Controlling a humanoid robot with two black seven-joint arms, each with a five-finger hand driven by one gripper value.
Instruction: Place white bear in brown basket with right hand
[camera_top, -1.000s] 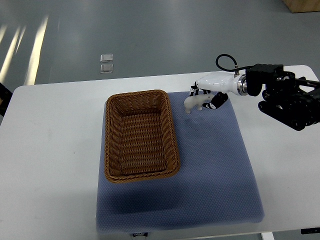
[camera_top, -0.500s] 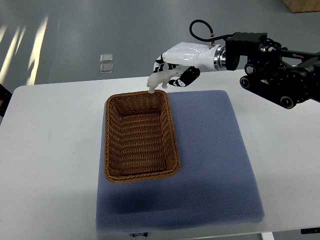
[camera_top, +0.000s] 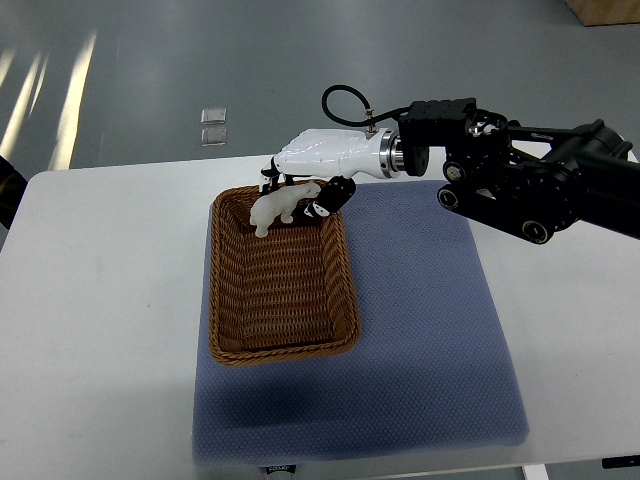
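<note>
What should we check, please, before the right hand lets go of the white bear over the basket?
1. Bear held: ok. The right hand is closed on the white bear.
2. Bear above the basket: ok. It shows over the far end of the brown basket, inside the rim.
3. Landing spot free: ok. The basket floor below holds nothing.
4. Basket steady: ok. It sits flat on the blue mat.
5. Height of the bear above the basket floor: cannot tell from a single steep view.
6. Left hand out of the way: ok. It is not in view.
</note>
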